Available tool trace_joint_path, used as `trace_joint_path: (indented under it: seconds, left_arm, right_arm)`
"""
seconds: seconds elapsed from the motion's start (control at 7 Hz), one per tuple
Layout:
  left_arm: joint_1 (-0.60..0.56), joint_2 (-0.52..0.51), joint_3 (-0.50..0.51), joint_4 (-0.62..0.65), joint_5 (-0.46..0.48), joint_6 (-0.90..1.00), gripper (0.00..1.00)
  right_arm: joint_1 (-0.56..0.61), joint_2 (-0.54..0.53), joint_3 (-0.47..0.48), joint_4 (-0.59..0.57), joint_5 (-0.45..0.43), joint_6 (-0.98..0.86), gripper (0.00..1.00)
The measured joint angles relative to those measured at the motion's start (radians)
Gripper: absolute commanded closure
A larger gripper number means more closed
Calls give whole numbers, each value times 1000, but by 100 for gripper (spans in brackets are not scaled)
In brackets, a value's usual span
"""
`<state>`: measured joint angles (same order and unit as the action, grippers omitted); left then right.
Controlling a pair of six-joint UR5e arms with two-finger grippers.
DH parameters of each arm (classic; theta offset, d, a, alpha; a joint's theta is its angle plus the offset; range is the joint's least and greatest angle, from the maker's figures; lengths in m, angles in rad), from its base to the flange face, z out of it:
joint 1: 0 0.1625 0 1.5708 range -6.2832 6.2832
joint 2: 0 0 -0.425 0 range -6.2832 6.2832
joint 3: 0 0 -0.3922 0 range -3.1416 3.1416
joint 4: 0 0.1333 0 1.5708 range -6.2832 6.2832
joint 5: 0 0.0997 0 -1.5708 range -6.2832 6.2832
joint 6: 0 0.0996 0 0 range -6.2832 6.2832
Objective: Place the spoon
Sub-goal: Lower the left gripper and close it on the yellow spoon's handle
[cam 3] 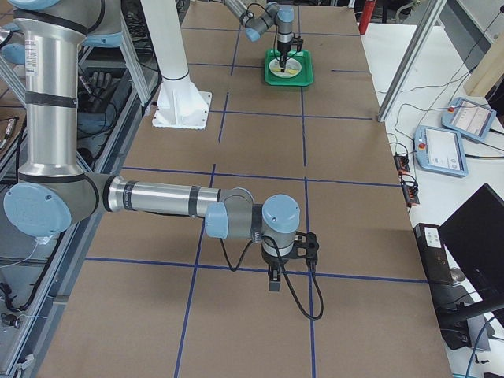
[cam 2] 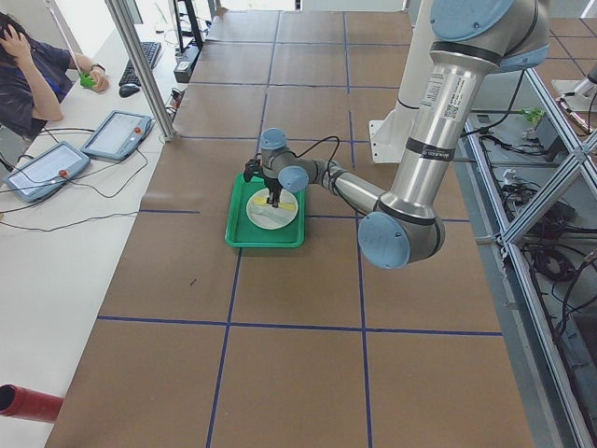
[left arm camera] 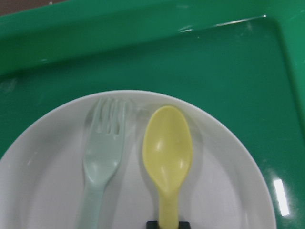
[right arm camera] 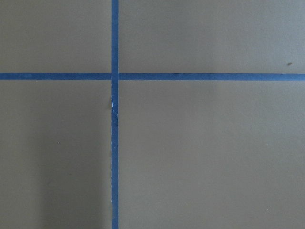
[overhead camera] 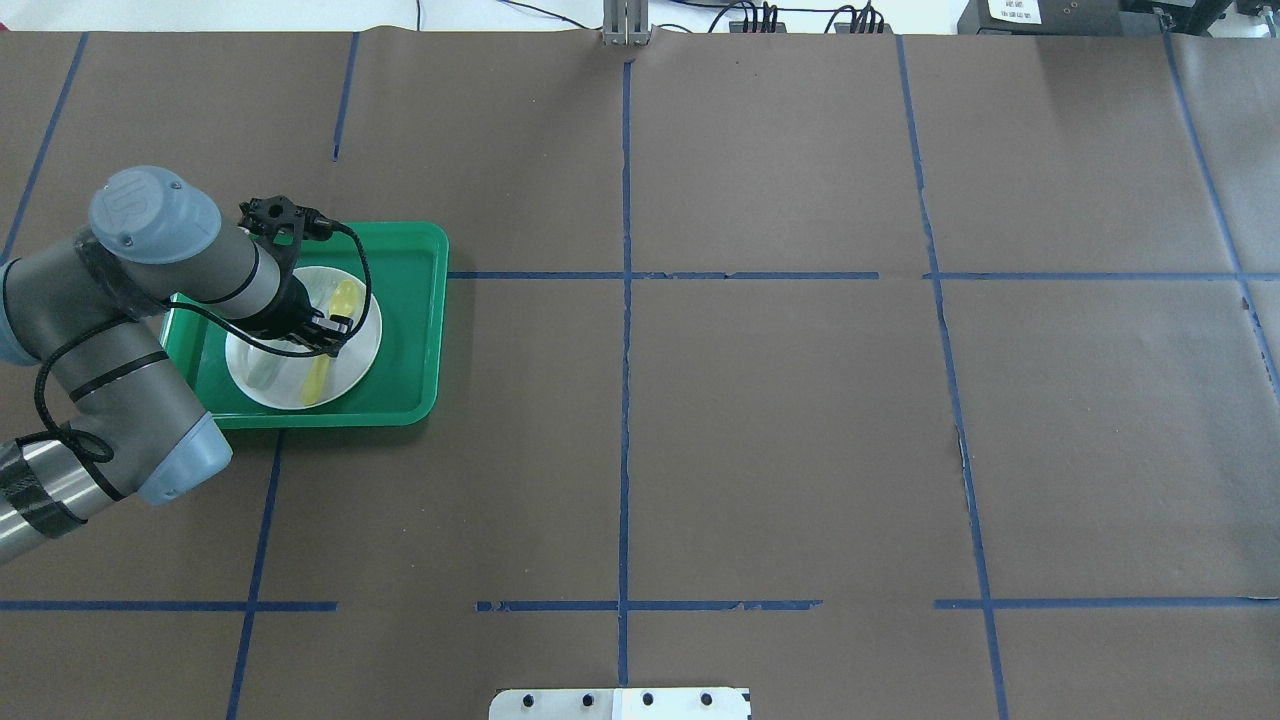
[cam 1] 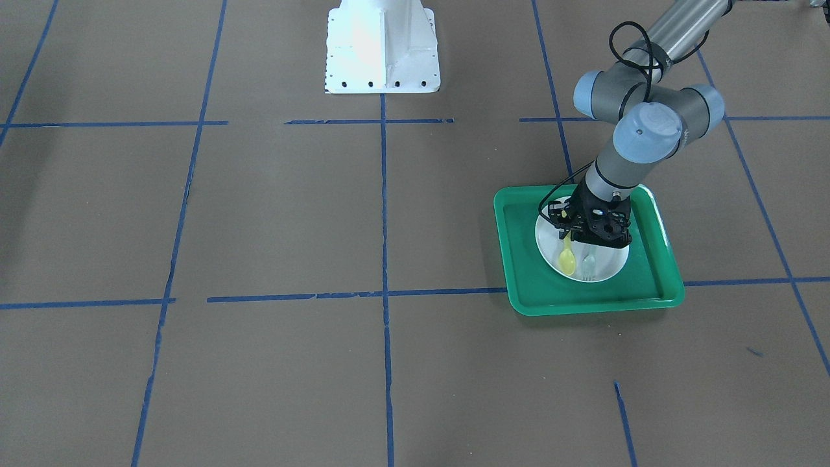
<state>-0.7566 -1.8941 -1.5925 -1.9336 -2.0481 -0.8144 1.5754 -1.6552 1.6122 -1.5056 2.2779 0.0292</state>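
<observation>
The pale yellow spoon (left arm camera: pixel 167 152) lies along the white plate (left arm camera: pixel 47 167), its bowl next to a pale grey-green fork (left arm camera: pixel 102 157). The plate sits in a green tray (left arm camera: pixel 214 62). My left gripper (cam 1: pixel 572 239) hangs low over the plate (cam 1: pixel 613 259), and its black fingertips close on the spoon's handle at the bottom edge of the left wrist view. In the overhead view the spoon (overhead camera: pixel 343 298) sticks out on both sides of the left gripper (overhead camera: pixel 325 330). My right gripper (cam 3: pixel 273 285) shows only in the exterior right view, low over bare table far from the tray; I cannot tell whether it is open or shut.
The tray (overhead camera: pixel 410 300) lies on brown paper with blue tape lines. The white robot base (cam 1: pixel 382 48) stands at the table's middle edge. An operator (cam 2: pixel 28 70) sits at a side desk with tablets.
</observation>
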Motion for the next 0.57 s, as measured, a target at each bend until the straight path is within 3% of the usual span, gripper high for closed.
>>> trace_joint_path:
  seconds: [0.57]
  left_arm:
    - [-43, 4, -41, 41, -30, -105, 100]
  right_arm:
    - [0, 0, 0, 1, 0, 0, 0]
